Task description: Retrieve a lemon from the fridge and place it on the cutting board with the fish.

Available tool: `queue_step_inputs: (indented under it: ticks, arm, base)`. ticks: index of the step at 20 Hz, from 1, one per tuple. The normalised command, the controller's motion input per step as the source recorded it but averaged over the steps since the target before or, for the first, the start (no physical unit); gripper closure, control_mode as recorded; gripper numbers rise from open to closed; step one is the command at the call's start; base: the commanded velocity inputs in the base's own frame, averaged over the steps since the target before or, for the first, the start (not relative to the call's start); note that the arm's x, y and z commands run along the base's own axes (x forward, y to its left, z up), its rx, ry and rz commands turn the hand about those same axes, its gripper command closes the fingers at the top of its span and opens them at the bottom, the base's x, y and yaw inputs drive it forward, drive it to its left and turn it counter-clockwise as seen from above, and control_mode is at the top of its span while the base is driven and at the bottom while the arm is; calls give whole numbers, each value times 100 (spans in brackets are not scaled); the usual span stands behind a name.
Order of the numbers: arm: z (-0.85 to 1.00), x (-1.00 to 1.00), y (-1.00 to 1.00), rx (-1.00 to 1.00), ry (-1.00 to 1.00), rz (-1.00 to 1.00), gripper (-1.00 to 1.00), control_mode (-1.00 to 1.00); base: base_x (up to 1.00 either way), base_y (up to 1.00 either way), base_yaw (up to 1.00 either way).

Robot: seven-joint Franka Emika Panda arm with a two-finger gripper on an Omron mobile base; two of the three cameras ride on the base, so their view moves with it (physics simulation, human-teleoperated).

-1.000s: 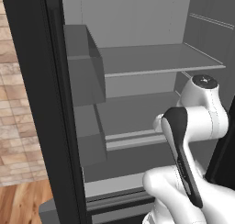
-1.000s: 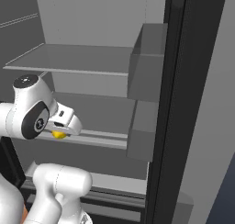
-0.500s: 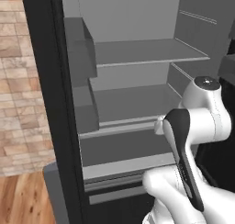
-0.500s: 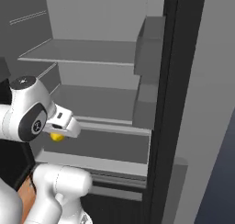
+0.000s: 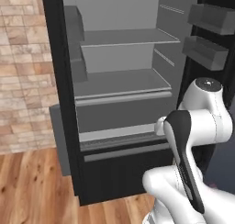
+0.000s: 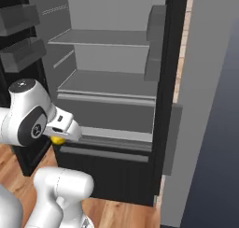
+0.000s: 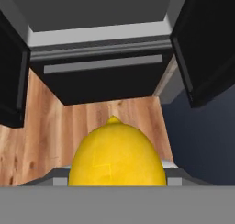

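Item: lemon (image 7: 117, 155). Bright yellow, roundish, with a small nub on its far end. Location: held in the gripper (image 6: 58, 137), its body filling the gap between the jaws, which are closed against its sides. In the right base view it shows as a yellow spot under the hand, outside the fridge (image 6: 112, 96) and level with the lower drawer front (image 6: 105, 154).

Surroundings: fridge doors stand open; grey shelves (image 5: 121, 83) bare as far as visible; door bins (image 5: 204, 51) on the right-hand door look bare too. Wooden floor (image 7: 87, 122) lies below the hand. Brick wall (image 5: 23, 71) to the fridge's left.

Task status, as judged: retrieval done, the fruit out of the fridge and in hand. Remaining: carry it to the cutting board with the fish and set it down there.
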Motion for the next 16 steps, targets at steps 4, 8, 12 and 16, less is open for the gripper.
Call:
queue_step_inputs:
  ticks: [4,8,12,16]
  arm:
    - [0,0,0,0,0,0,100,100]
    - [0,0,0,0,0,0,100,100]
    - [0,0,0,0,0,0,100,100]
    - [0,0,0,0,0,0,100,100]
  base:
    - [-65,10,4]
    - [-47,4,15]
    - [-52,1,31]
    - [-69,6,45]
